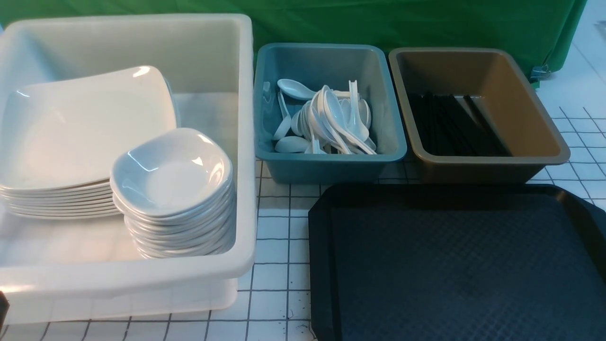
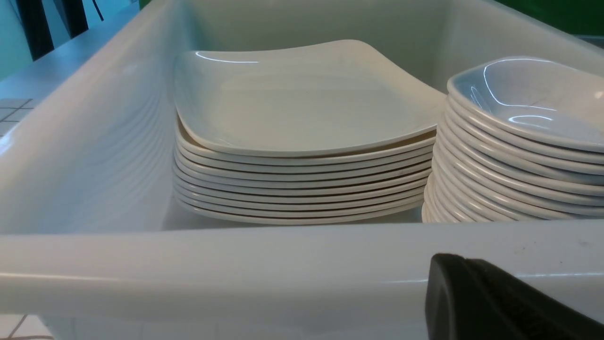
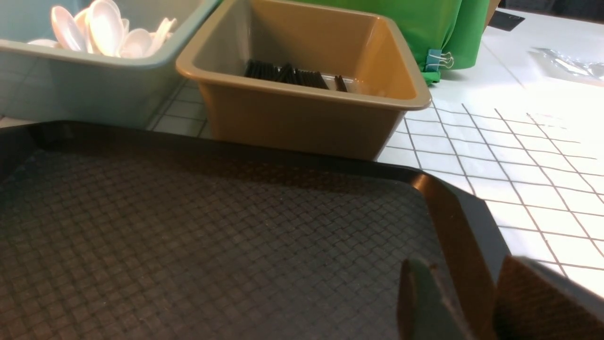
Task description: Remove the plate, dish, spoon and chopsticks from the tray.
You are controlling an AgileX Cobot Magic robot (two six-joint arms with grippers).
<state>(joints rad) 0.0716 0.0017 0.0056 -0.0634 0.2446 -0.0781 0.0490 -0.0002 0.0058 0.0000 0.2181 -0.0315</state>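
The left gripper is closed and holds nothing, in front of the white bin; the right gripper stands slightly open at the black tray, nothing between its fingertips. The tray is bare in the part shown. Beyond it, the brown bin holds the chopsticks and the teal bin the spoons (quite a jumble). In the white bin, plates are stacked beside the dishes (the top plate tilts).

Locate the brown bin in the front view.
The brown bin stands right of centre in the front view, beside the teal bin, just beyond the black tray's far rim.
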